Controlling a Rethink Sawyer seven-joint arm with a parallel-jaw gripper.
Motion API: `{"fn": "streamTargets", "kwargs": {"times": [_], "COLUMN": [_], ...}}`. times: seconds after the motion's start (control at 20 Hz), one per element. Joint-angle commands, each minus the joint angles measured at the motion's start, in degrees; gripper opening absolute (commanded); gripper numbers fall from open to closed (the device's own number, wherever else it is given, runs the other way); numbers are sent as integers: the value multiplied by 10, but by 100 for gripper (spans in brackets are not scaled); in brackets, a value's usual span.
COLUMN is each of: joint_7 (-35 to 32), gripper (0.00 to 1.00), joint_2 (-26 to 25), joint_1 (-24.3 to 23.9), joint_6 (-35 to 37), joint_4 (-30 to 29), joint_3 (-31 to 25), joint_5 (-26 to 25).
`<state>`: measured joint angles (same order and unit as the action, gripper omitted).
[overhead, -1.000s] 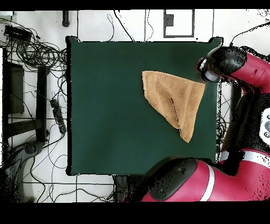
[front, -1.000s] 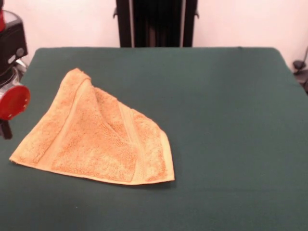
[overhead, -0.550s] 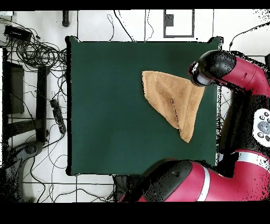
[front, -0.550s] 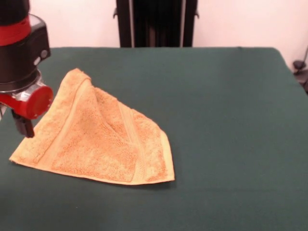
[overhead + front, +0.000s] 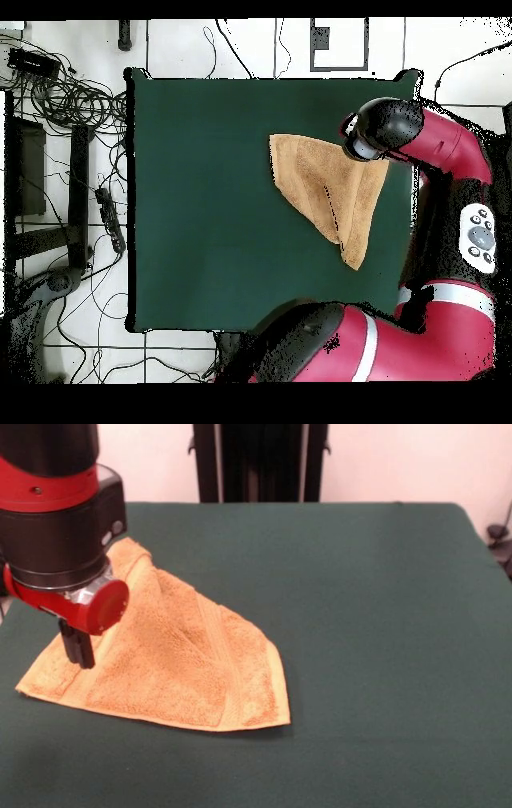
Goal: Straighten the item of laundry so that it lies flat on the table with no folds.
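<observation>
**One arm moving in over the cloth**

One gripper (image 5: 78,652) is now hanging above the folded washcloth's (image 5: 172,656) left corner, having come in from the table's (image 5: 376,624) edge. Its fingers are shut. The washcloth is lying unmoved, folded triangular.

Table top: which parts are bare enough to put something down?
The table is bare from the washcloth across to its opposite edge, and along the strip before the cloth's long hem. It is crowded only where the tool hangs over the cloth.

washcloth (image 5: 164,656) on table (image 5: 376,624), fingers (image 5: 78,649) above
</observation>
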<state>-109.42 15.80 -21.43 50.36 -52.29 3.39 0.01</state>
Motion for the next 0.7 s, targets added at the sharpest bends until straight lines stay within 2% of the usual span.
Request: {"fn": "streamTargets", "kwargs": {"times": [0.05,0.4,0.7], "joint_7": [-274,-307,-322], "gripper": [0,0,0], "joint_2": [-23,-20,-22], "joint_1": [62,65,66], "joint_6": [-32,-29,-40], "joint_4": [-99,-115,-122], "joint_3": [6,8,2], "joint_5": [61,100,106]}}
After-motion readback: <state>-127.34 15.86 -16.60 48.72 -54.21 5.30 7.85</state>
